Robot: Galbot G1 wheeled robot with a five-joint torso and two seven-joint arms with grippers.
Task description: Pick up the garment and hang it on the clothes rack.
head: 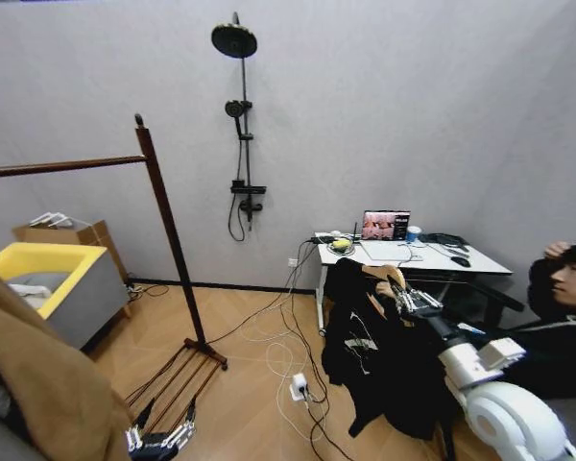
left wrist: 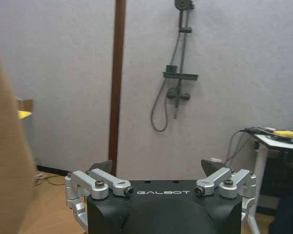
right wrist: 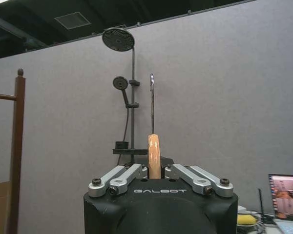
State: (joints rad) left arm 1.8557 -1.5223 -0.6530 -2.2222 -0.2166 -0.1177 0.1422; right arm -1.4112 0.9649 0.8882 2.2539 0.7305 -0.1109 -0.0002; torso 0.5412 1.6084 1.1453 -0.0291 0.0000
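One black T-shirt [head: 370, 355] hangs below the right gripper [head: 410, 300], whose fingers clench its one wooden hanger [right wrist: 154, 156]. The left gripper [left wrist: 157, 171], fingers spread, faces one rack [head: 168, 230] post.

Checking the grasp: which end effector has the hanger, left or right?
The right end effector, raised by the desk, is shut on the garment's wooden hanger. The left end effector hangs low, open and empty.
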